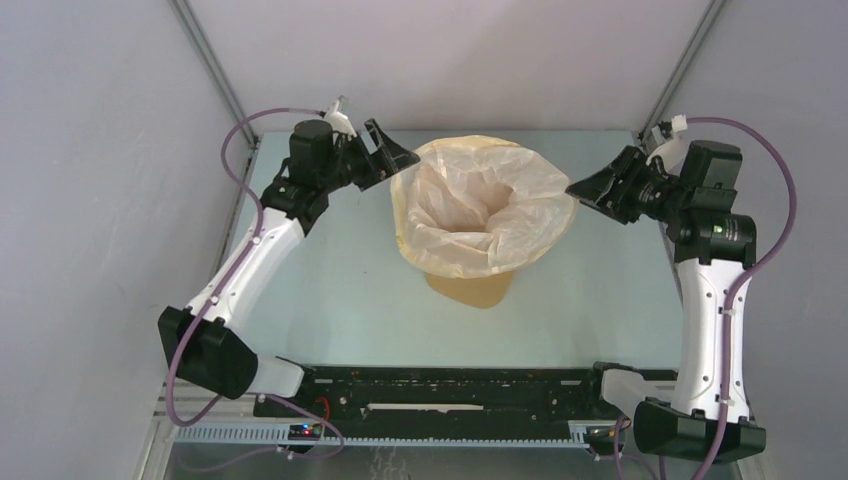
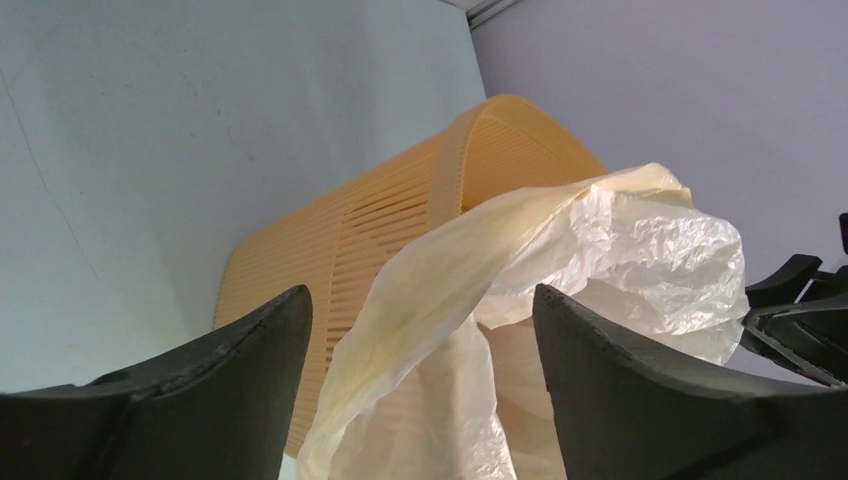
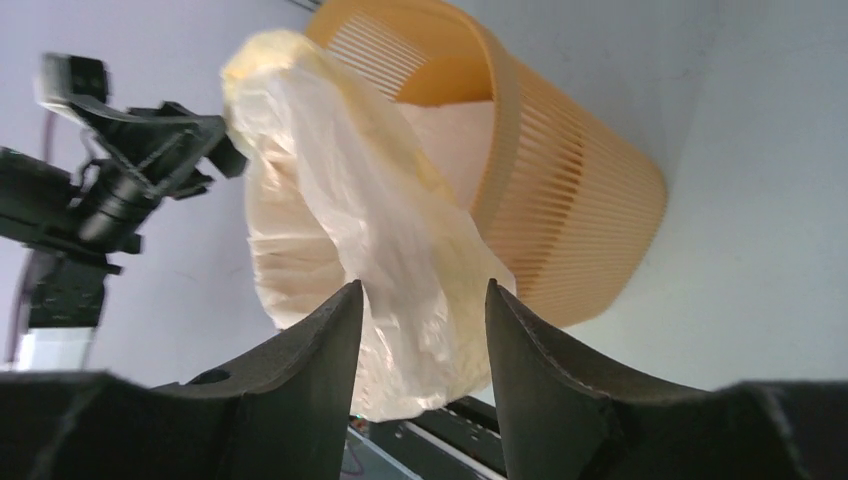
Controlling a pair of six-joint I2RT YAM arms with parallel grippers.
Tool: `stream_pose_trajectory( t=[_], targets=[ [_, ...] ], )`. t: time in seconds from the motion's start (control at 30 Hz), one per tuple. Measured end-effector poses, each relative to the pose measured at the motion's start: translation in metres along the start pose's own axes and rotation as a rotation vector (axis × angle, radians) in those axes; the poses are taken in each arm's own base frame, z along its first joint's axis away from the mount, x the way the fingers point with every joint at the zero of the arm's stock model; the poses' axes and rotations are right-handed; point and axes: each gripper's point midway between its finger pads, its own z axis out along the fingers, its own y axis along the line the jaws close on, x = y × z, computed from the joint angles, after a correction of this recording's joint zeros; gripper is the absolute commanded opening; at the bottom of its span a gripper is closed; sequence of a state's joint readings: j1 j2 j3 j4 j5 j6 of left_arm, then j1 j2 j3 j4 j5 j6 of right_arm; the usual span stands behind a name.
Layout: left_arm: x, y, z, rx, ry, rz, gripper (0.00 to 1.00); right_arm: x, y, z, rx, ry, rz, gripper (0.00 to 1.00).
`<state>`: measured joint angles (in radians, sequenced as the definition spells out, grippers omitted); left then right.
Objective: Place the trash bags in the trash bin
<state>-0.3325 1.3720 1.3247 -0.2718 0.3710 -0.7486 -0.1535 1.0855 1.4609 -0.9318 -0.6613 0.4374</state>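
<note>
Near the middle of the desk's far edge, the trash bin (image 1: 470, 288) is standing with the trash bag (image 1: 490, 205) billowing over its rim. The left gripper (image 1: 398, 160) is gaping wide and the right gripper (image 1: 585, 192) narrower, seemingly neither pinching film. Both should be closing firmly before tucking evenly.

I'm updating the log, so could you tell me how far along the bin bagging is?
Done: the bag sits opened inside the bin, its edge draped over the sides. In hand: nothing; the left gripper and right gripper hang open beside it. Remaining: part of the rim shows bare in the right wrist view, so the edge probably needs pulling over.
</note>
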Motion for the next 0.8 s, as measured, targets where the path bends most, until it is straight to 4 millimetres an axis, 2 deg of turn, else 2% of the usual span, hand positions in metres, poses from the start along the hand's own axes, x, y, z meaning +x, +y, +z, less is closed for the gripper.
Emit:
stream_pose_trajectory(
  t=[0.13,0.27,0.37,0.47,0.6,0.7,0.8],
  targets=[
    [-0.009,-0.002,0.006,0.005,-0.007,-0.010,0.70,-0.017,0.012,0.005,-0.092,-0.018,0.057,0.53],
    [-0.006,0.004,0.017,-0.003,0.014,-0.040,0.56,-0.027,0.023,0.015,-0.180,-0.009,0.105,0.53],
    [0.002,0.012,0.029,-0.005,0.049,-0.068,0.55,-0.033,0.026,0.022,-0.222,0.007,0.138,0.56],
    [0.010,0.017,0.037,-0.003,0.087,-0.096,0.50,-0.035,0.027,0.030,-0.247,0.027,0.154,0.62],
    [0.013,0.018,0.041,0.004,0.107,-0.117,0.49,-0.033,0.023,0.038,-0.247,0.050,0.157,0.68],
    [0.009,0.011,0.041,0.020,0.102,-0.119,0.50,-0.033,0.019,0.042,-0.235,0.054,0.149,0.68],
    [0.002,0.003,0.043,0.045,0.093,-0.116,0.50,-0.033,0.015,0.044,-0.227,0.052,0.139,0.60]
  ],
)
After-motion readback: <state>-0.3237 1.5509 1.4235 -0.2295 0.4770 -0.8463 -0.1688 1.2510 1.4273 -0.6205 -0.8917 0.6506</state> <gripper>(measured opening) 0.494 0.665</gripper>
